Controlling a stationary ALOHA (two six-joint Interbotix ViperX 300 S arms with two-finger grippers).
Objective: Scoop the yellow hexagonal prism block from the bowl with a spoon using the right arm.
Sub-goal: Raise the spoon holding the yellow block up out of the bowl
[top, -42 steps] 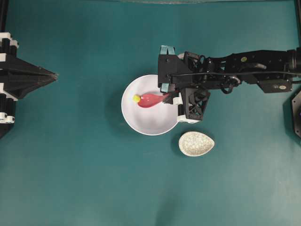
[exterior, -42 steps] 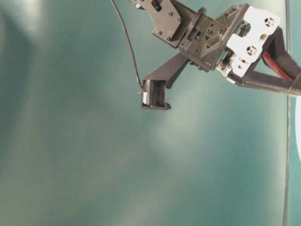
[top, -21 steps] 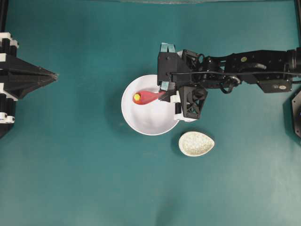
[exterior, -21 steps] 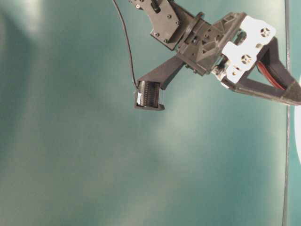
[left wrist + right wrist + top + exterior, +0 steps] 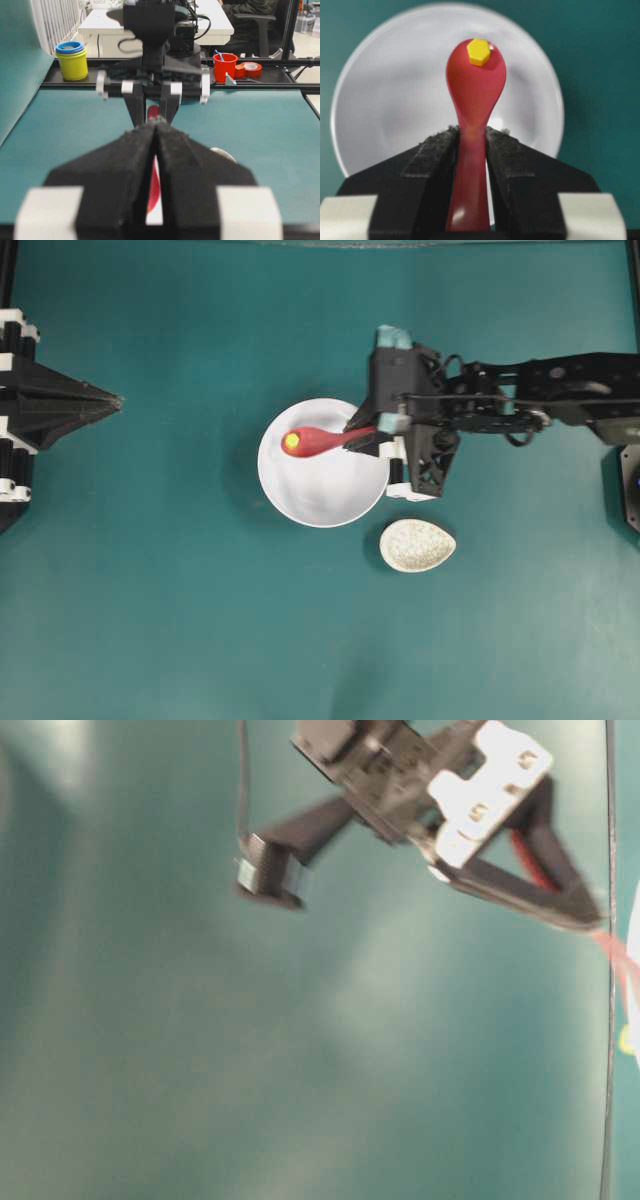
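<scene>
A teal counter (image 5: 180, 620) fills the scene. The right hand (image 5: 471, 145) is clamped on the spoon (image 5: 472, 105) handle; the yellow hexagonal prism block (image 5: 478, 52) sits in its scoop, over the bowl (image 5: 385, 100). The scoop looks done; carrying it clear remains. The left hand (image 5: 156, 131) is closed, empty.

Right pincer (image 5: 471, 145) clamped on a handle; left pincer (image 5: 156, 129) closed, idle.
</scene>
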